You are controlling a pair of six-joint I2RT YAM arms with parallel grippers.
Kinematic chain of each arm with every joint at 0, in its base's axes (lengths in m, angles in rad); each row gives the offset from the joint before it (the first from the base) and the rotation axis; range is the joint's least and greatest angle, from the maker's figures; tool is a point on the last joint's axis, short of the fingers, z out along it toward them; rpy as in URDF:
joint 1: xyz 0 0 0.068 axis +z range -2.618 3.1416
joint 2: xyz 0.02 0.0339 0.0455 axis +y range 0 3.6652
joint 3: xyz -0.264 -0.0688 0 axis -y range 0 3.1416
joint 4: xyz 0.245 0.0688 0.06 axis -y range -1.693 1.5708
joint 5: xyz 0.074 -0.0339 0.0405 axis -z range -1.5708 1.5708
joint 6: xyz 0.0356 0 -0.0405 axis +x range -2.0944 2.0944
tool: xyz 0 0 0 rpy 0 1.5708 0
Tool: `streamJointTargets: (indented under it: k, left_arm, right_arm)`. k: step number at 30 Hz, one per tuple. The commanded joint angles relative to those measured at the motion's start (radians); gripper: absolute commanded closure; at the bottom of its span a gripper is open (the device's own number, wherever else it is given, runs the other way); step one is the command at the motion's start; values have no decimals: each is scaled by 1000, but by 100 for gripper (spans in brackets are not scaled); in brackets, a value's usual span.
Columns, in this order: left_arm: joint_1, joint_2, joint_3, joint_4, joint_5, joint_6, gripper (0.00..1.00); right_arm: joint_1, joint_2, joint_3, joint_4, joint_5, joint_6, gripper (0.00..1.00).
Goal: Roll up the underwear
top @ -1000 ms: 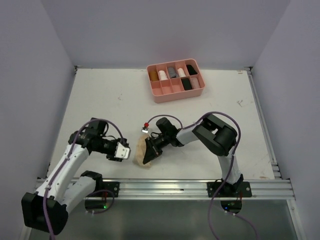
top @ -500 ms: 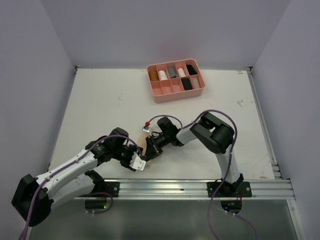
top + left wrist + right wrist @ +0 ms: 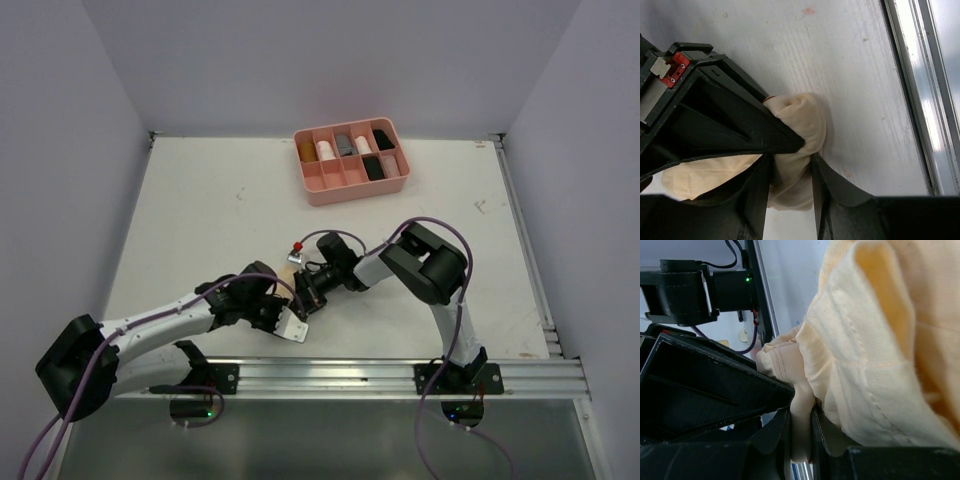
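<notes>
Tan underwear point(image 3: 802, 117), barely visible from overhead, fills my wrist views, right gripper point(image 3: 800, 425) pinching it (jaws narrow), left gripper still part open around it.

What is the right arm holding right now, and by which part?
Only the right gripper holds the pale tan underwear. The right gripper pinches a thin fold at its bunched end; the left gripper has that same bunched end between its fingers, not yet closed on it.

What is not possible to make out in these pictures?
- Top view: pale tan cloth underwear, mostly hidden beneath left claw and right claw.
- Top view: what fills the rigid pink plastic divided tray, too small to tell.
- Right wrist view: underwear's outline, cut off by frame edges.
</notes>
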Motion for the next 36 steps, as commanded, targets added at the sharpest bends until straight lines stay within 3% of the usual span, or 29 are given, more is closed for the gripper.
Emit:
streamJointTargets:
  k: [1,9,12,13,16,20,21,22,23,25,30,36]
  left_arm:
    - [-12,51,-46,-9,-70,-63,59]
    - [-12,67,-57,-14,-96,-62,51]
    - [-12,104,-40,-29,-87,-60,61]
    - [-12,121,-21,-40,-85,-60,68]
    - [-12,196,28,-112,-69,-40,87]
    - [-9,267,62,-196,-27,-19,100]
    - [-9,271,64,-201,-29,-31,100]
    - [-9,277,72,-202,-32,-29,100]
    - [-9,294,76,-207,-35,-26,100]
    - [-9,320,101,-230,-35,-25,100]
    - [-9,376,138,-270,-46,-13,100]
    - [48,515,291,-417,42,-2,100]
  right_arm:
    - [-7,10,3,-38,106,-62,96]
    - [-7,7,3,-55,98,-82,96]
    - [-7,-3,2,-54,95,-83,96]
    - [-9,-8,2,-52,96,-80,93]
    - [-16,-54,5,-75,112,-89,79]
    - [-74,-141,19,-152,139,-118,61]
    - [-88,-154,35,-188,141,-122,56]
    - [-111,-177,54,-225,146,-157,45]
    - [-120,-183,75,-273,152,-186,43]
    - [-145,-195,144,-428,173,-276,40]
    - [-254,-215,210,-580,213,-350,39]
    - [-369,-453,212,-739,377,-425,35]
